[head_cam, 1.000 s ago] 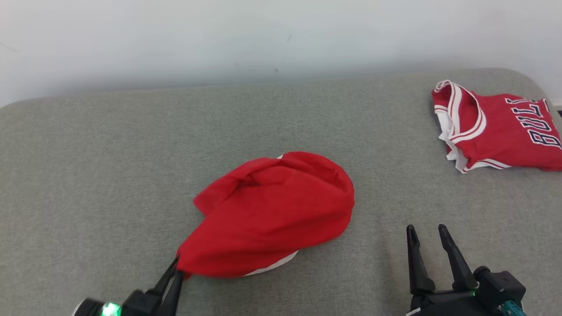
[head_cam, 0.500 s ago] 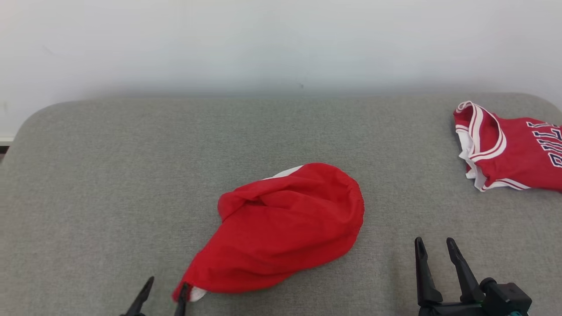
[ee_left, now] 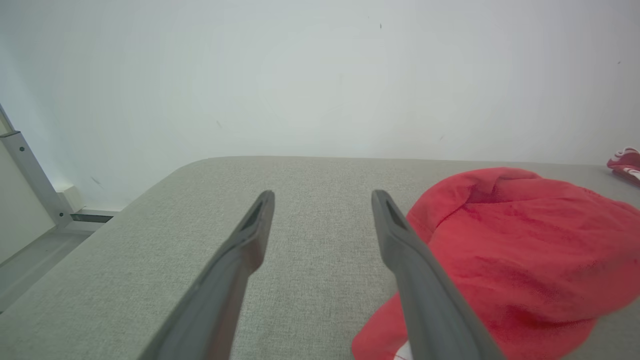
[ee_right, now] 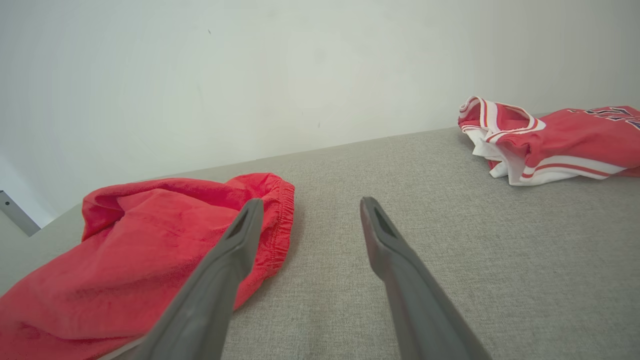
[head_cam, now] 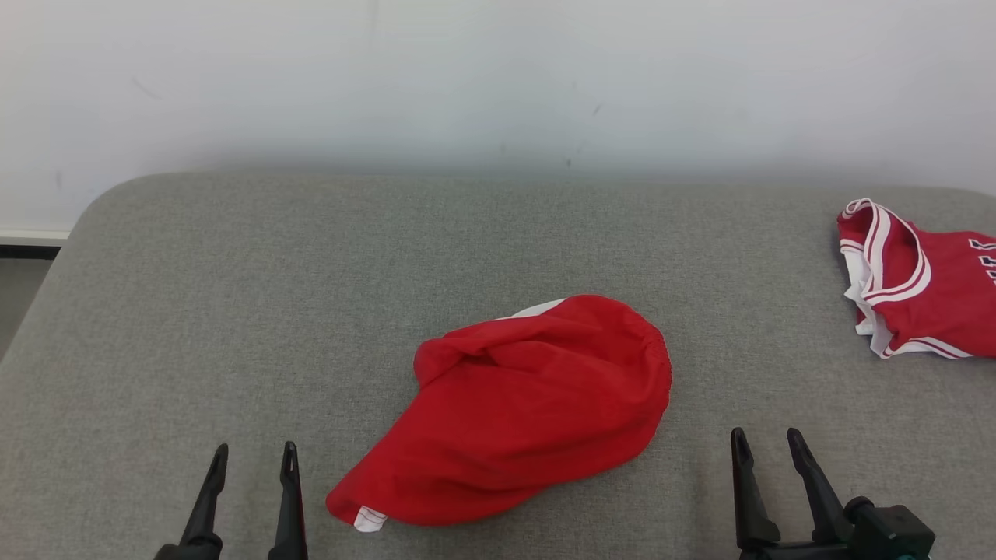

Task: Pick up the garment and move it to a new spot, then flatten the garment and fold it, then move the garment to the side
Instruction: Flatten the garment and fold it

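Observation:
The garment (head_cam: pixel 521 408) is a red cloth with white trim, lying crumpled in the middle of the grey padded surface (head_cam: pixel 311 272). It has an elastic hem at its right edge and a white-tipped corner at its lower left. My left gripper (head_cam: pixel 254 457) stands open just left of that corner, apart from it; the garment (ee_left: pixel 505 260) lies to the right of its fingers in the left wrist view. To the lower right of the garment, my right gripper (head_cam: pixel 765 441) is open with nothing between its fingers. The garment (ee_right: pixel 140 250) lies to the left in the right wrist view.
A red jersey (head_cam: pixel 918 284) with white and red stripes and dark lettering lies folded at the surface's far right; the jersey (ee_right: pixel 545 137) is in the right wrist view too. A white wall rises behind. The surface's rounded left corner drops to the floor (head_cam: pixel 19 288).
My left gripper has let go of the garment's corner, opened and moved slightly left. The corner has dropped onto the surface. The camera view has shifted, so everything sits further right.

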